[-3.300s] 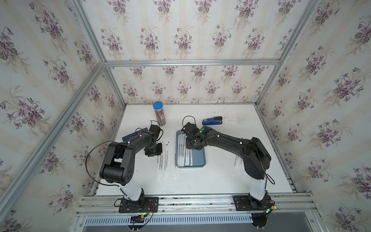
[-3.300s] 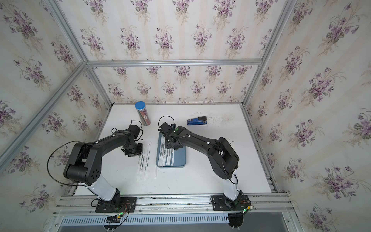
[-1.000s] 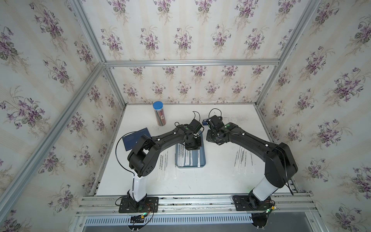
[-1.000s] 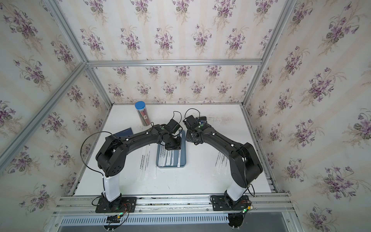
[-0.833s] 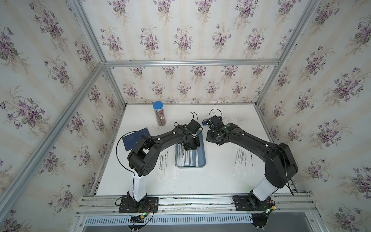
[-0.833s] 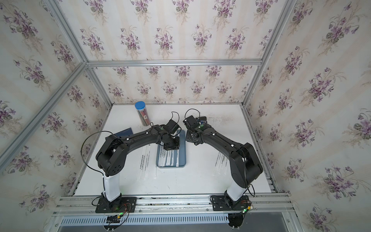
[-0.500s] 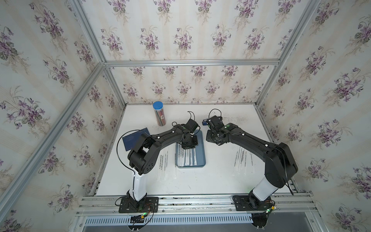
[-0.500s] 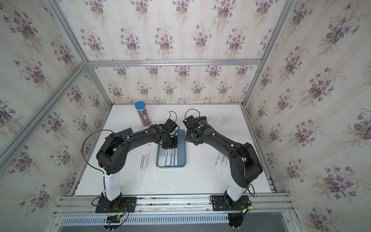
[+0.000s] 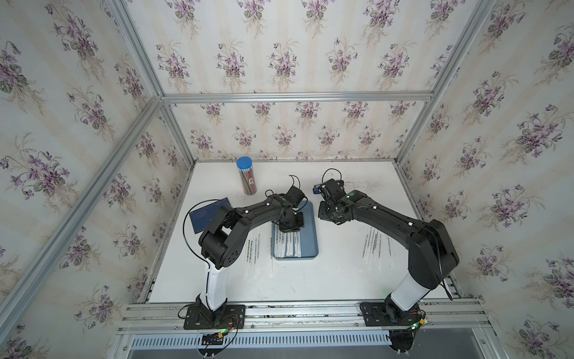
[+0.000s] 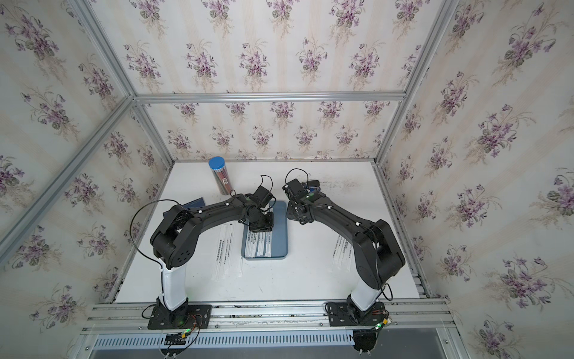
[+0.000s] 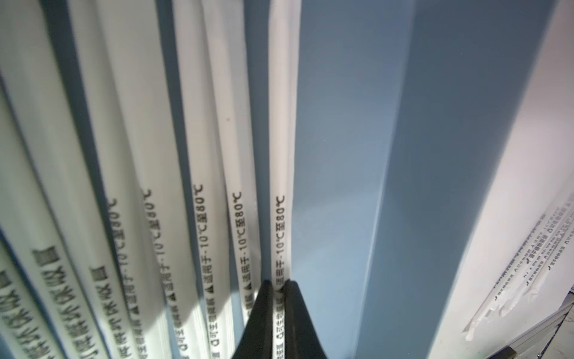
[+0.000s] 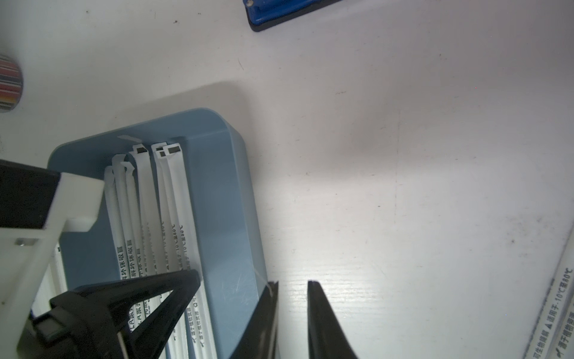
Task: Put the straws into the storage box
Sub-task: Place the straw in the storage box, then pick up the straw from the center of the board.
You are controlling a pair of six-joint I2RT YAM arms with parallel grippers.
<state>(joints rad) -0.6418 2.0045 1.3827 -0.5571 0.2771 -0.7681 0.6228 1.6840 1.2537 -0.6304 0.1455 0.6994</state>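
White tabletop in a cell papered with violet sprigs. Nearest the arm mounts, loose straws lie in a row on the left arm's side, with a second batch well apart on the right arm's side. Each is a long, thin white paper sleeve with black lettering (a temperature marking is legible in the left wrist view) and a small black block at one end.

Between the batches sits the storage box, a shallow grey-blue tray with rounded corners and a low rim. Several straws lie side by side lengthwise in the half toward the left arm; the other half shows bare floor. Left claw, down in the box, pinches one straw at the edge of that row between its black tips. Right claw hangs just beside the box's outer wall, tips slightly spread with nothing between them.

Farther back lie a dark navy notebook, partly behind the left arm, and a small blue object. Farthest, a clear pencil tube with a blue cap stands near the back wall.
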